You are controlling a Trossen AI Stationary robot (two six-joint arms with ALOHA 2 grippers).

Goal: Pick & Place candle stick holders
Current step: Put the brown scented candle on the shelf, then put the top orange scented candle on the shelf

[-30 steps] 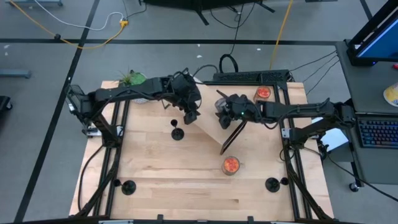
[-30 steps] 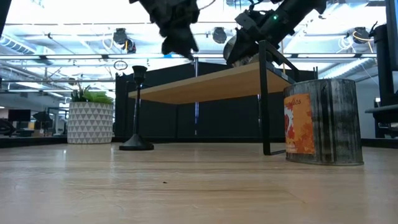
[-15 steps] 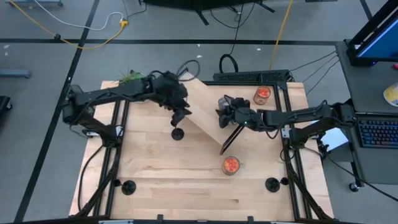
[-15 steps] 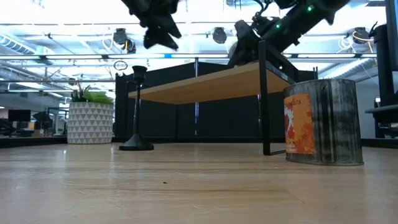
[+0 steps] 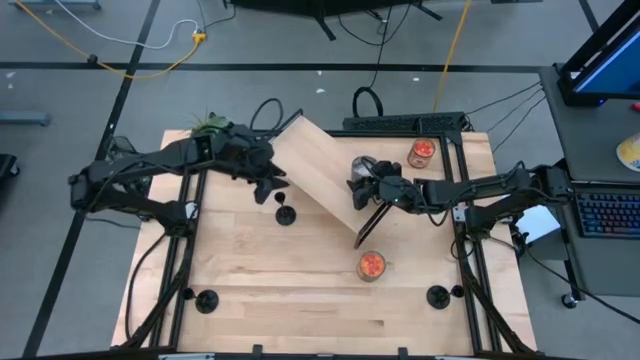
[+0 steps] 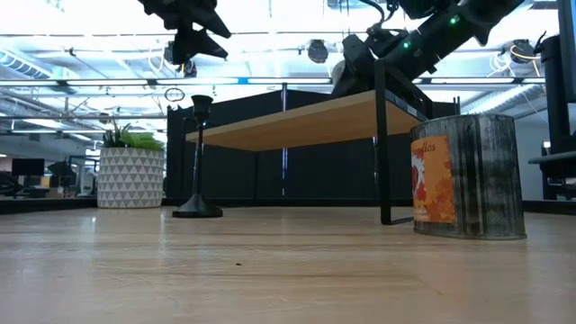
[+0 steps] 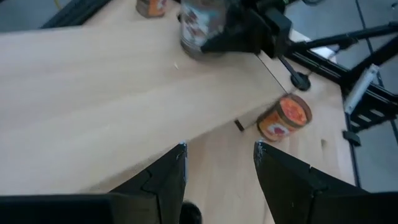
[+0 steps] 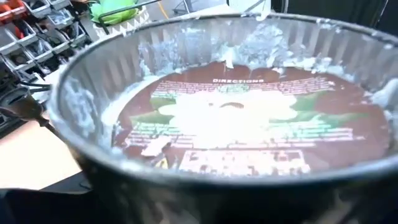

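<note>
A tall black candlestick holder (image 5: 285, 213) stands upright on its round base on the table, just left of the wooden shelf (image 5: 315, 165); it also shows in the low view (image 6: 200, 162). Two more black holders (image 5: 207, 299) (image 5: 437, 296) stand near the front edge. My left gripper (image 5: 270, 187) is open and empty, above and left of the tall holder (image 7: 217, 162). My right gripper (image 5: 362, 182) is at the shelf's right end, opening at a silver tin candle (image 8: 230, 118). My right gripper is on the silver tin candle (image 7: 200, 28) at the right end of the shelf top. The tin's labelled round face fills the right wrist view and hides the fingers, so where they meet the tin cannot be told.
The shelf stands on thin black legs (image 6: 384, 144). An orange-labelled tin candle (image 5: 371, 265) stands on the table in front of it, and another (image 5: 423, 152) at the back right. A potted plant (image 5: 212, 125) stands at the back left.
My left gripper has risen and drawn back toward the table's left edge, away from the shelf and the tall holder, which stays standing where it was. My right gripper has stayed at the shelf with the tin.
</note>
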